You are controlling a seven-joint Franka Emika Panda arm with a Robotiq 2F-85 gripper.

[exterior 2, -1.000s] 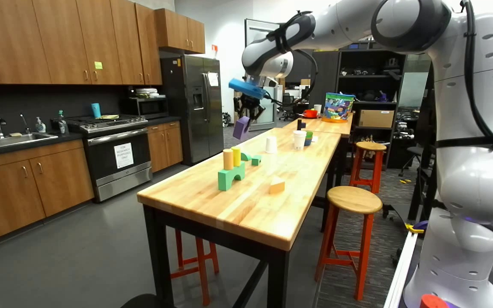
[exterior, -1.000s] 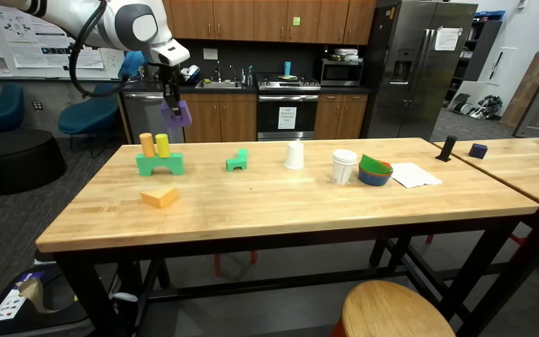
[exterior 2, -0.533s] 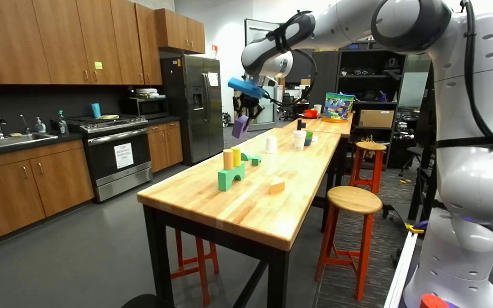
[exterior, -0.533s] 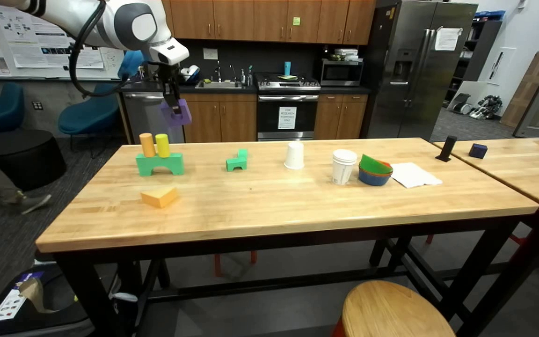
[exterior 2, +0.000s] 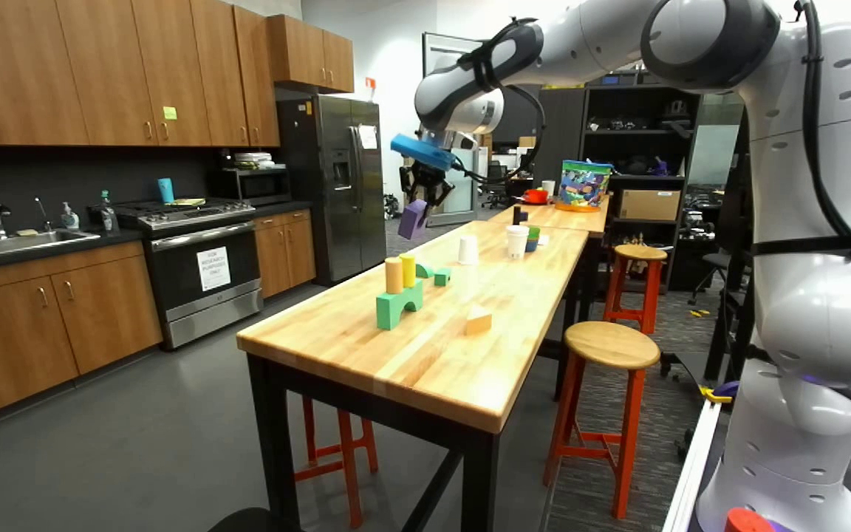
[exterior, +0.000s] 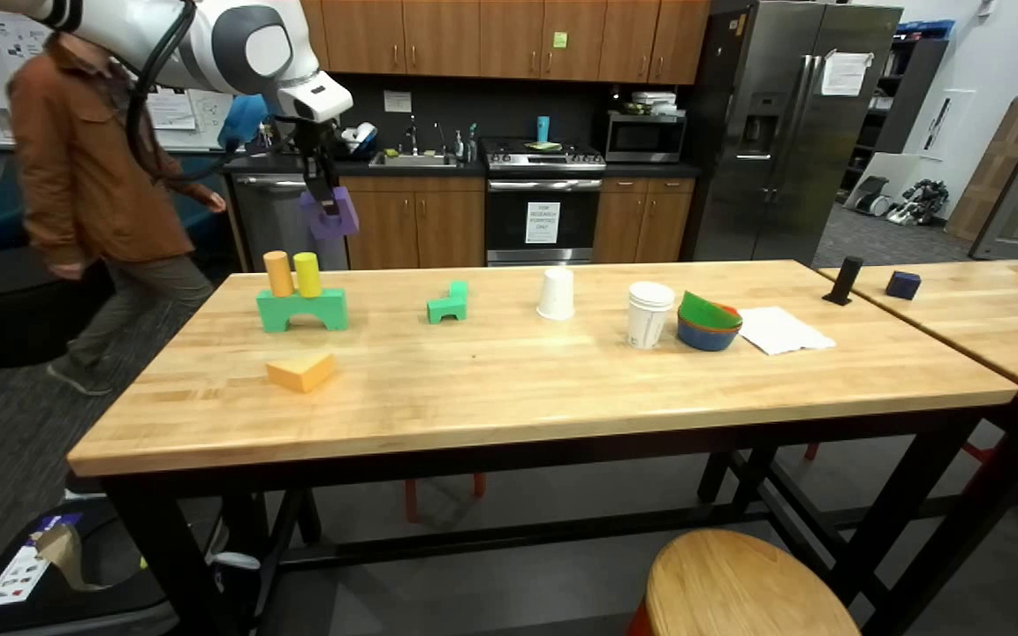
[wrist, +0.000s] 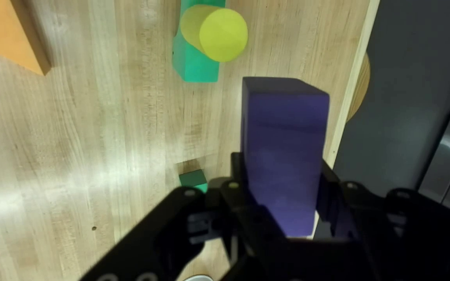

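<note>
While our gripper [wrist: 280, 168] clasps the purple block [exterior 2: 411, 221] near the kitchen-side edge of the table [exterior: 509, 380], slippage could drop it.

Same table [exterior: 491, 389] in both exterior views, wrist view closer, downward.

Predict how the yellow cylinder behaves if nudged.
The yellow cylinder may tip readily: taller than wide, standing on end atop the green arch. Once down, it would likely roll, given its round side. Its straight outline suggests it's stiff.

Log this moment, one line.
gripper: closed on purple block | position: in air | green bridge: on table, bearing orange cylinder and yellow cylinder
</note>
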